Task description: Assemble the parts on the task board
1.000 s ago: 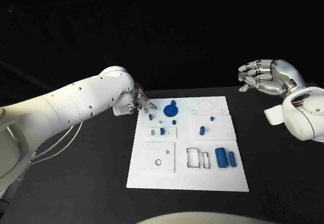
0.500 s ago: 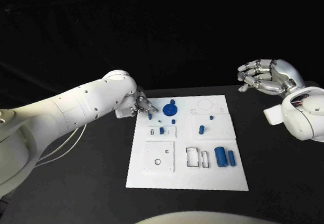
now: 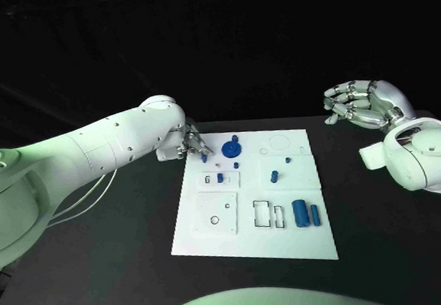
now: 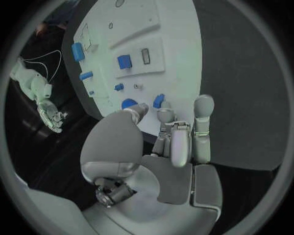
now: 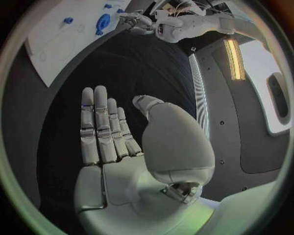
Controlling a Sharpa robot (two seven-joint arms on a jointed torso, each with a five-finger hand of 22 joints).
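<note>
Task board point(image 3: 291, 240), white, sits mid-frame in the head view on the black table point(image 3: 107, 278). We see blue parts on it: a round disc piece point(image 3: 232, 150) near the board's upper left, a small block point(image 3: 225, 179) below it, another small piece point(image 3: 274, 177) in the centre, and two cylinders lying on their sides at lower right beside rectangular slots.

Left hand point(image 3: 188, 142) is at the board's upper-left corner, fingers pointing down. In the left wrist view, a small blue part point(image 4: 159, 101) lies just at its fingertips point(image 4: 164, 114); we cannot tell if it is gripped or only touched.

Right hand point(image 3: 365, 105) hangs at upper right of the frame, well apart from the board, fingers extended and slightly apart, holding nothing; the right wrist view shows its flat palm point(image 5: 113, 161).
</note>
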